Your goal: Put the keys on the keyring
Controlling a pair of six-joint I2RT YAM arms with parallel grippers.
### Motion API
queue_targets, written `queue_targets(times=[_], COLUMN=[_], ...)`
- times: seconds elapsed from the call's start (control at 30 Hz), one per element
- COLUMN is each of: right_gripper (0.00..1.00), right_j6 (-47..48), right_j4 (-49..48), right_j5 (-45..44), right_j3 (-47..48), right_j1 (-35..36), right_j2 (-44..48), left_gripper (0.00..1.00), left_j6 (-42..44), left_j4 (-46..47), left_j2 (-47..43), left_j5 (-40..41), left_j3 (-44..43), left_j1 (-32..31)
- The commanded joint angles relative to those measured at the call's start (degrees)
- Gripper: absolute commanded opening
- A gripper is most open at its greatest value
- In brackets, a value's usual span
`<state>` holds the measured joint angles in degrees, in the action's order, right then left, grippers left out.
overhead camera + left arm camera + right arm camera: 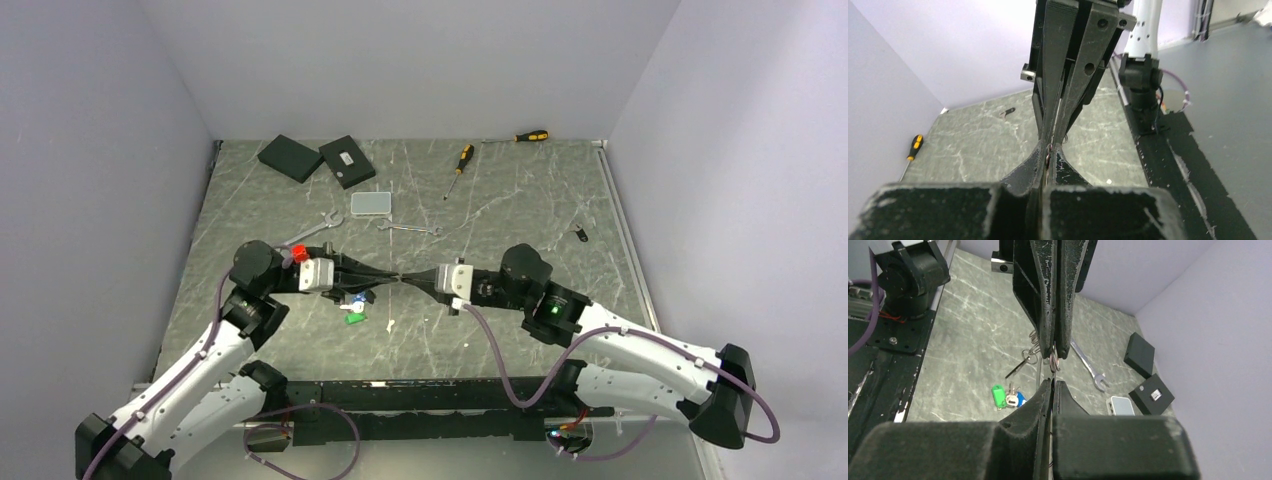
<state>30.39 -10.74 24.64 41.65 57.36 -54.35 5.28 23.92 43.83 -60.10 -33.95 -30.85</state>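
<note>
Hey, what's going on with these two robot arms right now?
The left arm and right arm meet tip to tip above the table, both jaws shut on a thin wire, apparently the keyring. The keys with green and blue tags are below them. None are threaded on yet.

Two screwdrivers (459, 165), two spanners (410, 229), two black boxes (291, 158)

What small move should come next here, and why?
Probably hold the right hand shut and open the left hand, to pass the wire to the right. Both hands are shut, tip to tip above the table, pinching thin wire that looks like the keyring. The keys cluster below them; none is threaded yet.
</note>
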Motion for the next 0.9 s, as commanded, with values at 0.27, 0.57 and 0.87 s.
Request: queue_targets(times=[0.27,0.57,0.87], right_gripper=[0.00,0.00,0.00], right_j6=[0.70,0.63,1.12], right_j4=[0.86,-0.15,-0.96], right_j5=[2.42,2.55,1.50], right_j3=[0.11,-0.46,-1.24], right_j1=[0.29,0.30,0.45], right_j2=[0.16,1.73,2.84], left_gripper=[0.00,0.00,0.29], left_j6=[-24.17,-28.94,9.75], left_j4=[37.64,46.01,-12.83], left_j2=[4.25,7.56,-2.10], left_j5=[-3.81,-3.31,5.52], left_j3=[-2.69,-2.97,-12.19], left_j1=[-0.04,0.03,0.02])
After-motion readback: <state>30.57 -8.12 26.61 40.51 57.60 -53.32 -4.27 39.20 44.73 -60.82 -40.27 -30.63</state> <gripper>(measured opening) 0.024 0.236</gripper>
